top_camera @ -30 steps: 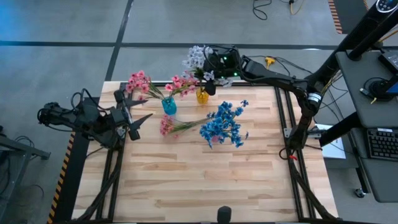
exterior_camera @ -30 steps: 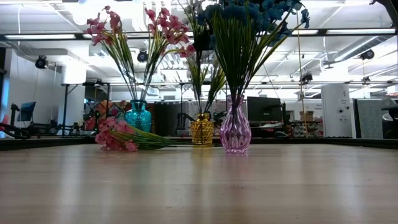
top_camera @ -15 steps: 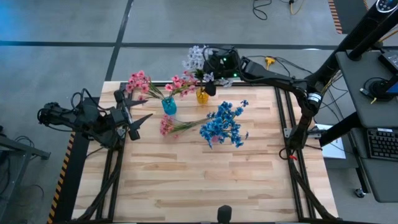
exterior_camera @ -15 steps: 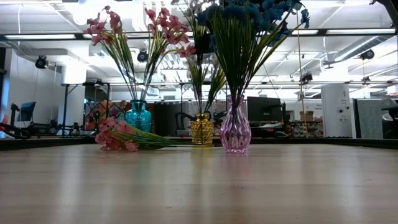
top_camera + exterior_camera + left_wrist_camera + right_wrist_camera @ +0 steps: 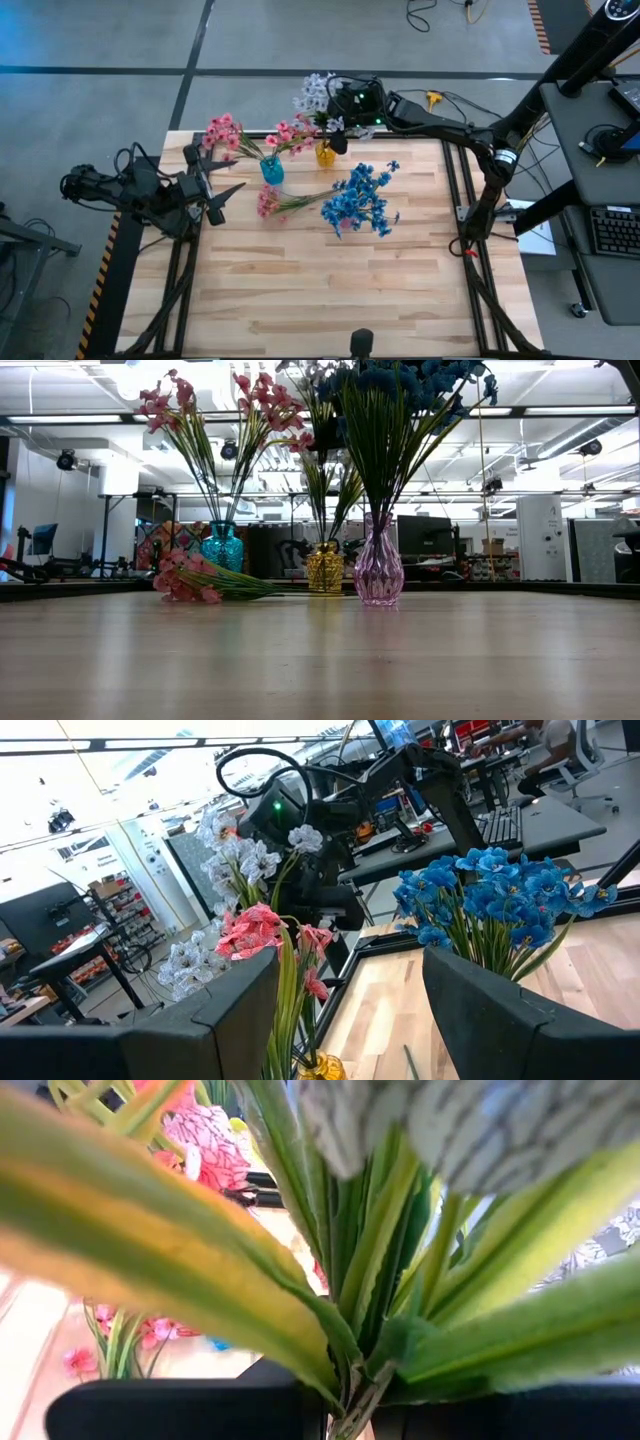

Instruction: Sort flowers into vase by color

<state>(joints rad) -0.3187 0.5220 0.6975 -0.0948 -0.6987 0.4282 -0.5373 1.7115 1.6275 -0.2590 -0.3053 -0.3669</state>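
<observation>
Right hand (image 5: 337, 137): up at the desk's far edge, right over the yellow vase (image 5: 325, 154), buried in the white spray (image 5: 316, 92); from its own camera the stems run down between the fingers, but whether they are clamped or slack, I cannot tell.
Left hand (image 5: 222, 190): waiting by the left edge, fingers apart, holding nothing.
Flowers: pinks (image 5: 224, 132) stand in the teal vase (image 5: 271, 170) near the far edge; blues (image 5: 360, 198) fill the pink vase (image 5: 378, 572) mid-desk; one pink spray (image 5: 270, 200) lies flat between them.
Step, as I read it: seating the white spray in the yellow vase.
Doing it well: keep the stems upright and bunched, sink them fully, let go gently, lift straight up so no bloom snags.
Risk: the vase tipping at the edge.
Left to do: that loose pink spray belongs in the teal vase.
</observation>
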